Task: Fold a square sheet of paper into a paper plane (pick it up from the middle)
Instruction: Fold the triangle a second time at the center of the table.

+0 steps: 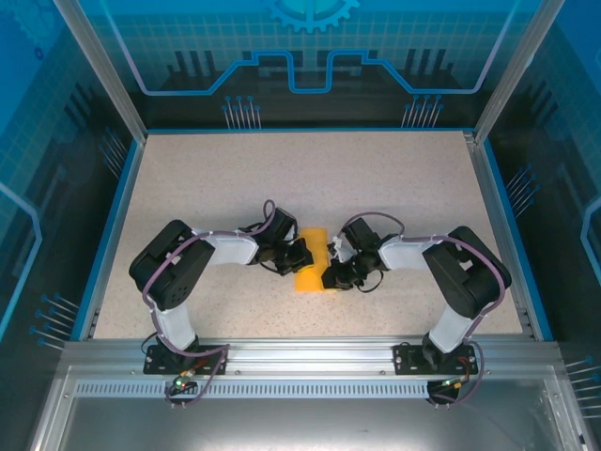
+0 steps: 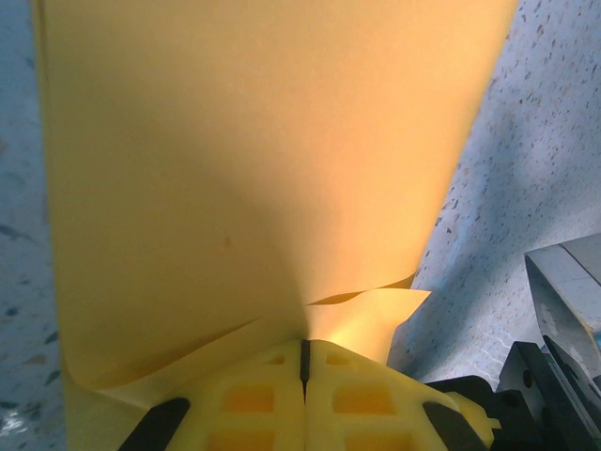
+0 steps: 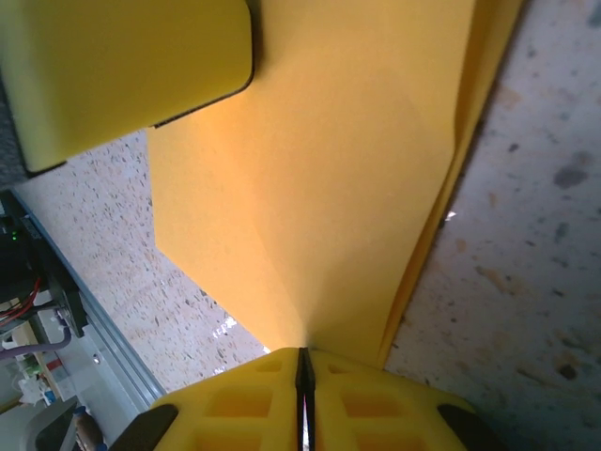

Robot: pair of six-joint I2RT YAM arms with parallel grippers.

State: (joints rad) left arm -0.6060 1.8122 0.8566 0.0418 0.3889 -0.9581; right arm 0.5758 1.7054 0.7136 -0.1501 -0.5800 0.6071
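Speckled beige tabletop, blue strip along left, far, right edges; grooved metal rail along near edge; silver posts at far corners; blue see-through wall panels with grid and circuit pattern; even, soft light

1 sheet of paper, 2 grippers

Speckled table, blue enclosure walls

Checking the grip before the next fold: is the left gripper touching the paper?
Touching. The left wrist view shows the paper running into the closed seam of the left gripper, pinched there.
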